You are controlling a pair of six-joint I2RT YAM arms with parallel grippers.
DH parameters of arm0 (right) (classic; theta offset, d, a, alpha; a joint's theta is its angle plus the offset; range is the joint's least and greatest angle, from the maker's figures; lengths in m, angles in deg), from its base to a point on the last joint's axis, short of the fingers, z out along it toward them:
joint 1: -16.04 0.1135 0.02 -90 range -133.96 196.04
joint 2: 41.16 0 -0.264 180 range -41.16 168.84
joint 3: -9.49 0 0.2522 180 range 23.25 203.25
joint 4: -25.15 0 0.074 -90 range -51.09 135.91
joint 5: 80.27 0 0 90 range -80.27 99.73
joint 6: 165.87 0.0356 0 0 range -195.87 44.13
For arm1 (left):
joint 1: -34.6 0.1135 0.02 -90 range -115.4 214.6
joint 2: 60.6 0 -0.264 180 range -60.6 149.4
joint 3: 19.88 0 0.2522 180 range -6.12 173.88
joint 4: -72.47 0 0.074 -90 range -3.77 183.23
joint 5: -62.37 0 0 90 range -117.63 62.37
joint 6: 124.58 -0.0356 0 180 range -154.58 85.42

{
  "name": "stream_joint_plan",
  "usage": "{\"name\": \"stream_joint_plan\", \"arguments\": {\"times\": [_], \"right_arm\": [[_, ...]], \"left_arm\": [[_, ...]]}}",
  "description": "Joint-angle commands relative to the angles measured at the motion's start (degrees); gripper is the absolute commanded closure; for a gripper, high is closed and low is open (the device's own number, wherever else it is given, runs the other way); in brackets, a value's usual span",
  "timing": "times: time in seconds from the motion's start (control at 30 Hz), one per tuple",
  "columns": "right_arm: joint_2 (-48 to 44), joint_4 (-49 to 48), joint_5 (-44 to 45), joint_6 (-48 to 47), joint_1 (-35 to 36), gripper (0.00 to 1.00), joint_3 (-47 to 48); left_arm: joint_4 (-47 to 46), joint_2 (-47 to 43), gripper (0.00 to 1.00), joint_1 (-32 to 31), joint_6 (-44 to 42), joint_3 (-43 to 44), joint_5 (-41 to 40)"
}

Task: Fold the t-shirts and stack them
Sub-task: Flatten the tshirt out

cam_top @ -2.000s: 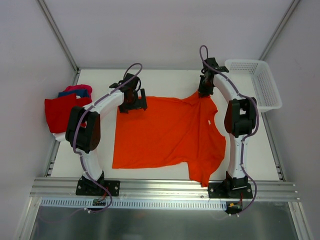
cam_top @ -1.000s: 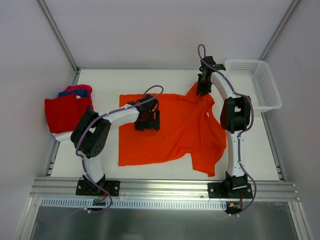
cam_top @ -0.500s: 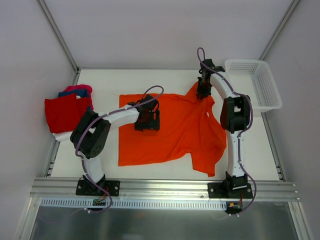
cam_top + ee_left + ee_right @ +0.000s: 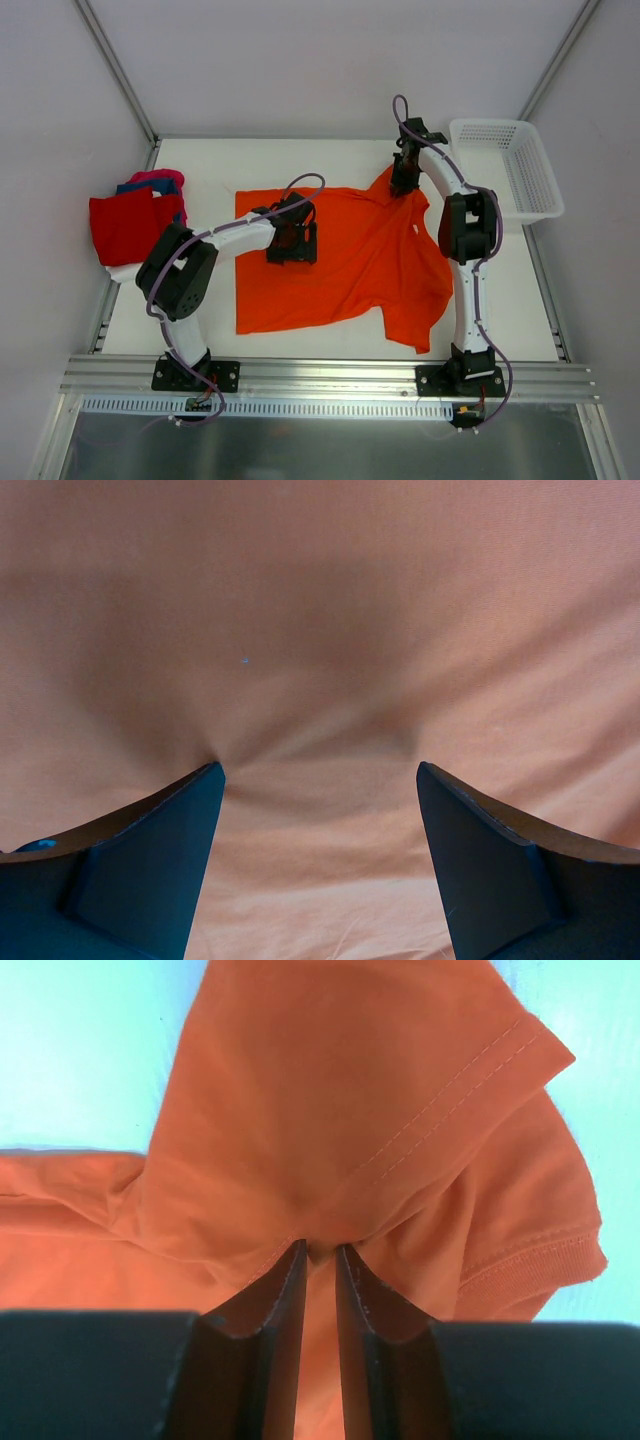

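Top external view: I see the orange t-shirt spread at the table centre. My left gripper rests on its body, jaws apart. My right gripper is clamped on its sleeve near the far edge. A red t-shirt lies at the left edge.
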Motion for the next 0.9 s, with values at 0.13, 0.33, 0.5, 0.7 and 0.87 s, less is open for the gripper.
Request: {"name": "stream_joint_plan", "arguments": {"times": [0.13, 0.33, 0.5, 0.7, 0.87], "right_arm": [[-0.5, -2.2, -0.3, 1.9, -0.3, 0.99, 2.0], [-4.9, -11.8, 0.6, 4.9, 0.6, 0.99, -5.0], [-5.3, -16.7, 3.8, 8.0, 1.4, 1.0, -4.7], [-7.6, -21.4, 2.7, 10.5, 2.1, 1.0, -4.8], [-5.7, -20.5, 1.6, 9.6, 2.3, 1.0, 2.6]], "left_arm": [[1.2, -2.8, 0.21, 0.1, -0.1, -1.9, -0.4], [1.2, -3.6, 0.21, 0.1, 0.0, -3.6, 0.1], [1.4, -4.4, 0.21, 0.0, -0.1, -4.5, 0.1], [1.3, -5.0, 0.21, 0.1, -0.2, -4.9, 0.2], [1.2, -4.2, 0.21, 0.1, 0.1, -4.6, 1.5]]}}
